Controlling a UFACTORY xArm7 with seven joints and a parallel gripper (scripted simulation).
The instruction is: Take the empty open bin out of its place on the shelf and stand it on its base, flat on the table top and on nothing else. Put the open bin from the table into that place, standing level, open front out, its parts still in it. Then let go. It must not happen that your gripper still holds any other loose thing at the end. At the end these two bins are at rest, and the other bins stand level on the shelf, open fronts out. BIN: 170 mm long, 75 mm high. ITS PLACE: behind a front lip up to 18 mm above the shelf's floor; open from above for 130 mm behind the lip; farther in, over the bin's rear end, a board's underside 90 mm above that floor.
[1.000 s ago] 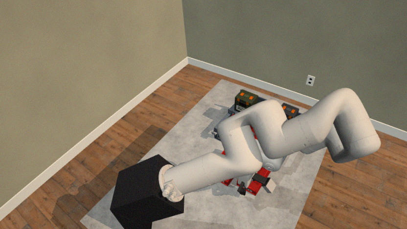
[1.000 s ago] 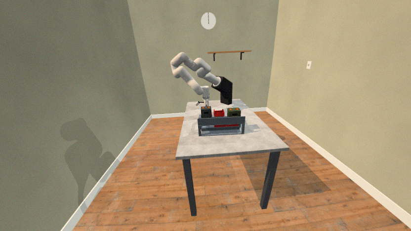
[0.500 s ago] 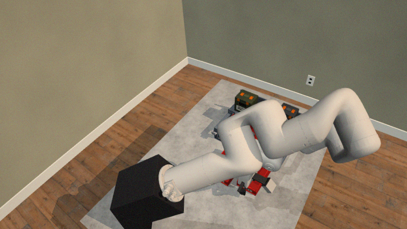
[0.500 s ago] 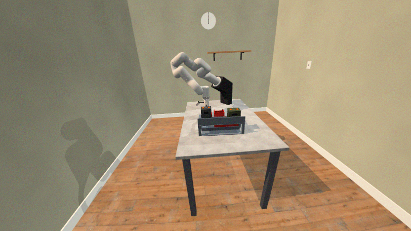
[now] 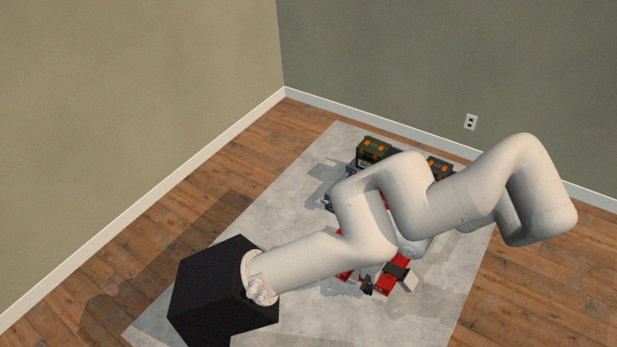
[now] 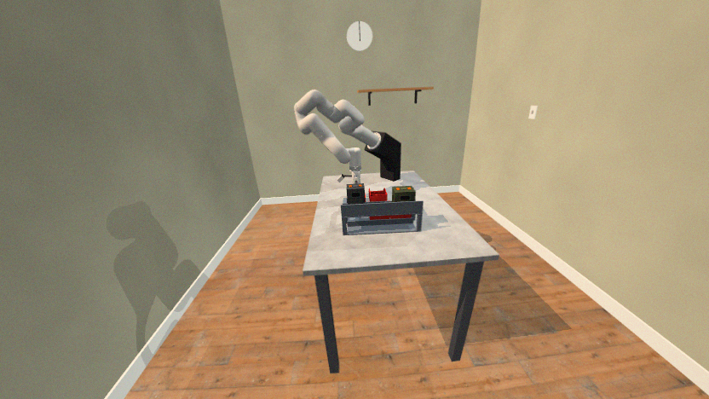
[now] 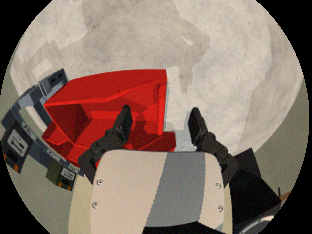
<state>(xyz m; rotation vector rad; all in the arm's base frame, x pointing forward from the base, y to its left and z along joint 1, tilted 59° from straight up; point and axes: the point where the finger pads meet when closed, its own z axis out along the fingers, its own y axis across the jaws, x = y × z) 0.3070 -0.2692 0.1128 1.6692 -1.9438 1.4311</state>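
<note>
Nearest the gripper (image 5: pixel 381 278) (image 6: pixel 355 179) (image 7: pixel 160 113), on the robot's side of the shelf (image 6: pixel 382 208) (image 7: pixel 55 82): the near red bin (image 5: pixel 385 282) (image 7: pixel 115 82), upright on the surface (image 5: pixel 293 216) (image 6: pixel 396 248) (image 7: pixel 225 50), open front towards the shelf, no parts visible inside; by appearance, the emptied bin of the task. Gripper spread almost fully, holding nothing, one finger over the bin's interior and one outside its rear wall. Step in hand, by judgement: release of the empty bin. Next: lift clear without catching the rear wall, then move over to the other red bin (image 5: pixel 343 276) (image 7: pixel 171 141), likewise on the robot's side of the shelf, contents mostly hidden; to be gripped and carried level, parts aboard. Risk: a nudge to either bin.

Counted: one gripper, two fingers; one shelf; two red bins before the shelf; two cases at the top of the shelf, one green (image 5: pixel 374 148) (image 6: pixel 404 193) (image 7: pixel 59 175), one dark grey (image 5: pixel 440 166) (image 6: pixel 355 193) (image 7: pixel 16 146). Further red within the shelf, number not discernible.
</note>
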